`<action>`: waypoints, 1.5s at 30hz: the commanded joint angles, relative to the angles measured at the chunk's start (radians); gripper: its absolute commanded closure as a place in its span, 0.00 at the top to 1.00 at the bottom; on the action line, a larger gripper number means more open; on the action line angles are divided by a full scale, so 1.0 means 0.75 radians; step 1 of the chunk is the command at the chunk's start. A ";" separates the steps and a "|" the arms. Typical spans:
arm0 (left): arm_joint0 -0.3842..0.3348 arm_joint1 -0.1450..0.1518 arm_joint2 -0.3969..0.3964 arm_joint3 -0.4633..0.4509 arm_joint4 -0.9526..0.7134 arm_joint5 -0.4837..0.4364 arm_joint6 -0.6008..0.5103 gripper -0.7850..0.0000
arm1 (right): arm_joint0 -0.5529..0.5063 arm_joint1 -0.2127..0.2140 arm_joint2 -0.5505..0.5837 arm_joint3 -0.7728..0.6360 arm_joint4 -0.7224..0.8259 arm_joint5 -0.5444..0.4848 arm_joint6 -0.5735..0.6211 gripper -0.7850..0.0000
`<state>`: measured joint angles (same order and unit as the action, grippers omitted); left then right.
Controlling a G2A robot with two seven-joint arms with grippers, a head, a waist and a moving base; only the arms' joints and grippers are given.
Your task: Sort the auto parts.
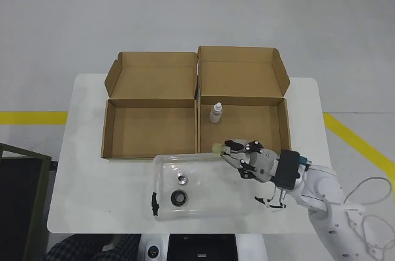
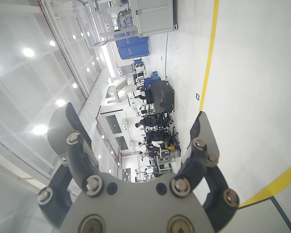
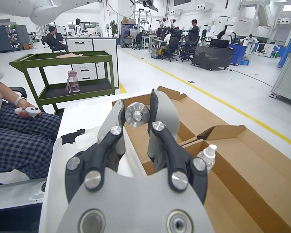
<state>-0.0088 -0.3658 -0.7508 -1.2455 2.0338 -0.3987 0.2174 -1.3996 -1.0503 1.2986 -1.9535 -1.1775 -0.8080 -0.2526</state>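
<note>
Right tool (image 1: 230,149) pinching round metal part (image 3: 137,116) between both fingers, above front wall of right cardboard box (image 1: 249,127), at far edge of clear tray (image 1: 213,196). Part's flat round face toward wrist camera; axis in line with tool, pointing across white surface (image 1: 86,163) toward left cardboard box (image 1: 148,130). Left tool (image 2: 135,112) spread, holding nothing, raised high, aimed into hall. Surface carries boxes and tray. White spray bottle (image 1: 215,113) upright in right box. Tray holds metal piece (image 1: 182,177), black ring (image 1: 179,197). Yellow floor line (image 1: 27,117) beside surface.

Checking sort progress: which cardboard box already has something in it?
The box on the robot's right, nearest the right gripper: a white bottle stands in it.
</note>
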 commanded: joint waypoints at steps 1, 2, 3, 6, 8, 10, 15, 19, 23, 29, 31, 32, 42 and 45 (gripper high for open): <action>0.000 0.000 0.000 0.000 0.000 0.000 0.000 1.00 | 0.000 0.001 0.007 -0.003 0.007 -0.002 0.003 0.00; 0.000 0.000 0.000 0.000 0.000 0.000 0.000 1.00 | -0.001 0.001 0.010 -0.003 0.010 -0.002 0.005 0.00; 0.000 0.000 0.000 0.000 0.000 0.000 0.000 1.00 | -0.001 0.001 0.012 -0.002 0.012 -0.002 0.008 0.00; 0.000 0.000 0.000 0.000 0.000 0.000 0.000 1.00 | 0.004 0.001 0.019 0.002 0.011 0.001 0.027 0.00; 0.000 0.000 0.000 0.000 0.000 0.000 0.000 1.00 | 0.013 0.002 0.022 0.010 0.006 0.007 0.047 0.00; 0.000 0.000 0.000 0.000 0.000 0.000 0.000 1.00 | 0.025 0.001 0.020 0.023 0.000 0.016 0.068 0.00; 0.000 0.000 0.000 0.000 0.000 0.000 0.000 1.00 | 0.071 -0.003 -0.003 0.079 -0.010 0.043 0.136 0.00; 0.000 0.000 0.000 0.000 0.000 0.000 0.000 1.00 | 0.125 -0.007 -0.026 0.139 -0.022 0.063 0.204 0.00; 0.000 0.000 0.000 0.000 0.000 0.000 0.000 1.00 | 0.192 -0.011 -0.051 0.210 -0.052 0.085 0.297 0.00; 0.000 0.000 0.000 0.000 0.000 0.000 0.000 1.00 | 0.290 -0.019 -0.095 0.322 -0.073 0.098 0.408 0.00; 0.000 0.000 0.000 0.000 0.000 0.000 0.000 1.00 | 0.320 -0.023 -0.118 0.343 -0.077 0.084 0.440 0.00; 0.000 0.000 0.000 0.000 0.000 0.000 0.000 1.00 | 0.332 -0.024 -0.130 0.349 -0.082 0.080 0.456 0.00; 0.000 0.000 0.000 0.000 0.000 0.000 0.000 1.00 | 0.464 -0.045 -0.235 0.488 -0.143 0.102 0.606 0.00; 0.000 0.000 0.000 0.000 0.000 0.000 0.000 1.00 | 0.503 -0.050 -0.257 0.536 -0.154 0.101 0.636 0.00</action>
<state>-0.0088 -0.3658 -0.7508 -1.2455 2.0338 -0.3987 0.2174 -1.0324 -1.0868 1.1107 -1.5636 -1.2884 -0.7323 0.2164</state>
